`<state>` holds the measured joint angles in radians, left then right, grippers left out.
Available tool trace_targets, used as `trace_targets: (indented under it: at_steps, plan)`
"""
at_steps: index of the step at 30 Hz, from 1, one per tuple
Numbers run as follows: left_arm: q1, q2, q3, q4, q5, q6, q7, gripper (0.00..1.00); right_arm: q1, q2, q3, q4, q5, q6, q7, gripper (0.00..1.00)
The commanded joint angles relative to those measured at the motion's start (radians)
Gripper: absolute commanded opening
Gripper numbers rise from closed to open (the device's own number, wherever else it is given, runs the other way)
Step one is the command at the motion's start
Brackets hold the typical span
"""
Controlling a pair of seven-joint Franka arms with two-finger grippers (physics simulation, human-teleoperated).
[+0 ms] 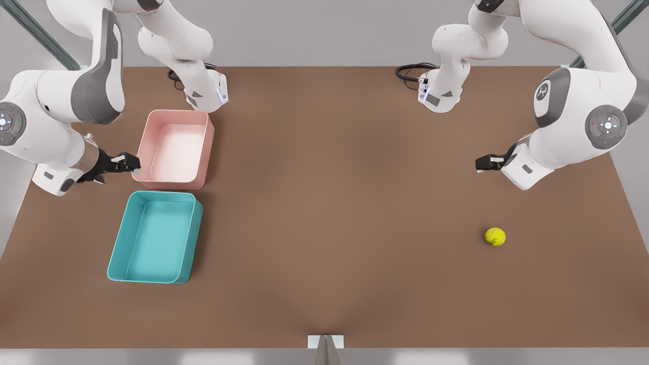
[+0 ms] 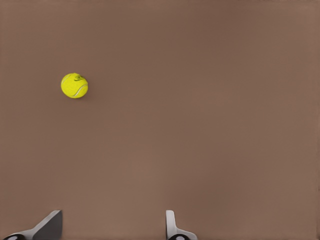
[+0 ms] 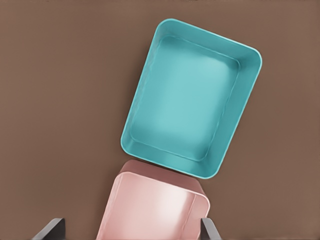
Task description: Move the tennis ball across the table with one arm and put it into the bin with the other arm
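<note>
The tennis ball point(image 1: 495, 236) point(image 2: 74, 85), small and yellow-green, lies on the brown table toward the front view's right. My left gripper point(image 1: 481, 163) point(image 2: 111, 227) hovers above the table beyond the ball, open and holding nothing, its fingertips point(image 2: 50, 224) well apart. At the front view's left stand two bins: a pink one point(image 1: 152, 126) point(image 3: 120, 200) and a teal one point(image 1: 119, 243) point(image 3: 145, 85), both with nothing inside. My right gripper point(image 1: 133, 165) point(image 3: 130, 230) hangs open beside the pink bin's near-left corner, holding nothing.
Black cables point(image 1: 413, 71) lie by the arm bases at the table's far edge. Open brown tabletop point(image 1: 334, 203) stretches between the bins and the ball. A small grey bracket point(image 1: 325, 344) sits at the near edge.
</note>
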<state>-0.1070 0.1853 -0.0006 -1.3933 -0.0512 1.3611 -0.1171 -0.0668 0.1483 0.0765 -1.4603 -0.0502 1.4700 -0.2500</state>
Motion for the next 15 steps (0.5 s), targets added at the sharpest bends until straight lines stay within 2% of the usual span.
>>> trace_targets:
  at_steps: [1, 2, 3, 4, 7, 8, 10, 15]
  plan:
    - [0.0, -0.001, 0.001, 0.0, -0.004, 0.007, -0.038, 1.0, -0.007, -0.006, -0.001, -0.003, 0.021, 0.059, 0.247, 1.0]
    - [0.0, -0.001, 0.001, -0.001, -0.004, 0.009, -0.032, 0.98, -0.007, -0.009, -0.003, -0.003, 0.021, 0.058, 0.25, 1.0]
    - [0.0, 0.002, 0.001, -0.003, 0.001, 0.009, 0.02, 0.37, -0.007, -0.009, -0.003, -0.003, 0.02, 0.056, 0.25, 1.0]
    - [0.003, 0.035, 0.002, -0.006, 0.013, 0.029, 0.165, 0.21, -0.005, -0.009, -0.003, -0.005, 0.015, 0.052, 0.251, 1.0]
    - [0.108, 0.245, 0.059, -0.003, 0.017, 0.317, 1.076, 0.21, 0.001, -0.003, -0.015, -0.015, 0.012, 0.039, 0.241, 1.0]
    - [0.145, 0.316, 0.059, -0.004, 0.019, 0.458, 1.535, 0.21, 0.007, -0.003, -0.017, -0.015, 0.012, 0.039, 0.241, 1.0]
    - [0.164, 0.381, 0.059, -0.009, 0.077, 0.604, 2.015, 0.21, 0.008, -0.003, -0.021, -0.023, 0.018, 0.038, 0.242, 1.0]
    - [0.211, 0.448, 0.059, -0.033, 0.03, 0.619, 2.452, 0.21, 0.028, 0.004, -0.034, -0.022, 0.053, 0.03, 0.239, 1.0]
